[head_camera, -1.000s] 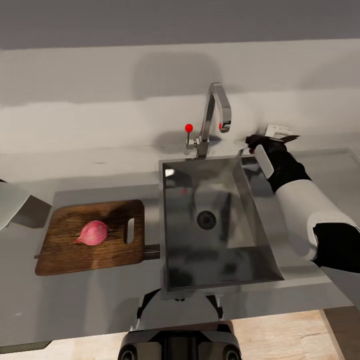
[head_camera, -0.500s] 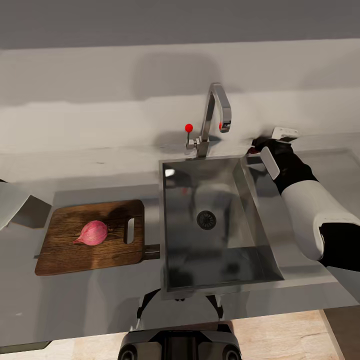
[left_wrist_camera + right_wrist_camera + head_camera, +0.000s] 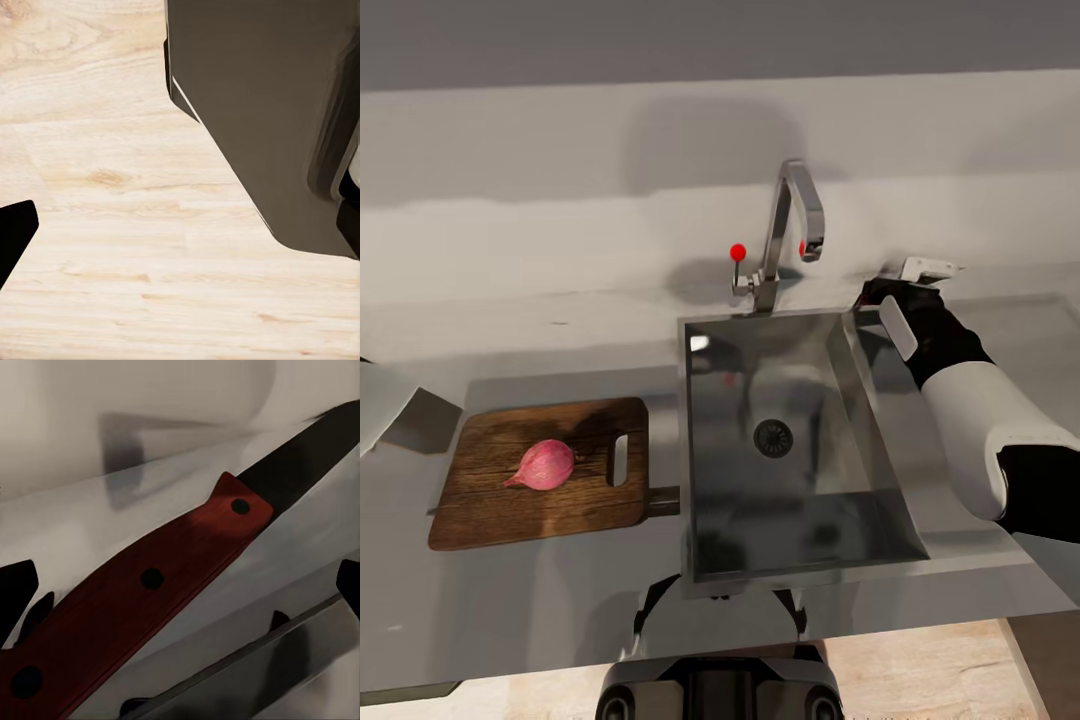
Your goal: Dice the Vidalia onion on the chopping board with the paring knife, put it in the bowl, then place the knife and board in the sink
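The pinkish Vidalia onion lies on the brown chopping board, on the countertop left of the sink. My right gripper is at the sink's far right corner, low over the counter. In the right wrist view the paring knife, with its red riveted handle and dark blade, lies flat on the grey slab between the gripper's spread black fingertips. My left gripper hangs open beside the cabinet, nothing between its fingers. The bowl is out of view.
The chrome faucet with its red-tipped lever rises behind the basin, close to my right hand. A pale wall backs the counter. My left arm hangs low over the wooden floor. Wooden floor and a dark cabinet lie below.
My right hand has shifted a little to the right and settled lower behind the sink's corner. The onion and board have not moved.
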Robot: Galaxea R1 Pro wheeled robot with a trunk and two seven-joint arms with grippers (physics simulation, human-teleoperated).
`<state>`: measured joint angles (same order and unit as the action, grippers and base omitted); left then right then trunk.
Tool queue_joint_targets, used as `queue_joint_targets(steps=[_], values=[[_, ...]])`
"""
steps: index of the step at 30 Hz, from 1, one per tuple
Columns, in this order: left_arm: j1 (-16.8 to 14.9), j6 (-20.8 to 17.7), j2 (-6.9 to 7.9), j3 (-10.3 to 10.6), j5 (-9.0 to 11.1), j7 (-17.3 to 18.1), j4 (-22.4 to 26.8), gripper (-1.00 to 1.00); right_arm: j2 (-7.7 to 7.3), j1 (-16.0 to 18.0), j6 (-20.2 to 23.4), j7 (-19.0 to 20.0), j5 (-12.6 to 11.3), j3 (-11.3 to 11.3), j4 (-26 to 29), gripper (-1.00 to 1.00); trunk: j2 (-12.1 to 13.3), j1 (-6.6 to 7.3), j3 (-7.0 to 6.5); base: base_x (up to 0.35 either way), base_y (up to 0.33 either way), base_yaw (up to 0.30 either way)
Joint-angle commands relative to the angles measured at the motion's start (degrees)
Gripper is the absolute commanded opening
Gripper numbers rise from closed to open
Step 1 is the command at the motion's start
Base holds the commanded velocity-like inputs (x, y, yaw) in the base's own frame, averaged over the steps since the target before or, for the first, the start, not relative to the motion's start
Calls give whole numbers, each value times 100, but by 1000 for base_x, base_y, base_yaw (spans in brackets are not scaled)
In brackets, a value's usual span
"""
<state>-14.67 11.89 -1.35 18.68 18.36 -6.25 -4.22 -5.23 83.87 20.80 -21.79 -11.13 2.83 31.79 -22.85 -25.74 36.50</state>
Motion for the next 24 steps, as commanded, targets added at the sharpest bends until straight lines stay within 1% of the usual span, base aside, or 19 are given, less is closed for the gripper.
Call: queue_joint_targets(steps=[1,5,6,7,9,11,12,13,14,17,24], values=[[-9,40,-6,48,36,-7,-26,100,-5,-2,24,-36,-131,28,-2,100,-7,-4,10,0,0,0],[-9,40,-6,48,36,-7,-26,100,15,-2,5,-46,-258,33,-6,100,-7,-4,14,0,0,0],[-9,41,-9,48,36,-7,-26,100,50,-2,-2,-58,-315,33,-9,100,-7,-4,15,0,0,0],[-9,41,-10,48,36,-7,-26,100,66,-2,-2,-66,-323,33,-9,100,-7,-4,15,0,0,0],[-9,41,-13,48,36,-7,-26,100,159,-2,-6,-161,-344,32,-8,100,-7,-4,15,0,0,0],[-9,41,-14,48,36,-7,-26,100,267,-2,-23,-356,-357,28,-7,100,-7,-4,15,0,0,0],[-9,41,-14,48,36,-7,-26,100,296,-2,-39,-410,-359,27,-7,100,-7,-4,15,0,0,0],[-9,39,-9,48,36,-7,-26,100,398,-2,-179,-583,-362,26,-9,100,-7,-4,15,0,0,0],[-9,40,-8,48,36,-6,-26,100,440,-2,-278,-636,-363,26,-13,100,-7,-4,15,0,0,0],[-11,41,-6,48,36,-3,-26,100,501,-2,-455,-706,-363,25,-87,100,-7,-4,15,0,0,0],[-12,36,-11,48,36,-2,-26,100,480,-2,-544,-729,-360,17,-166,100,-7,-4,15,0,0,0]])
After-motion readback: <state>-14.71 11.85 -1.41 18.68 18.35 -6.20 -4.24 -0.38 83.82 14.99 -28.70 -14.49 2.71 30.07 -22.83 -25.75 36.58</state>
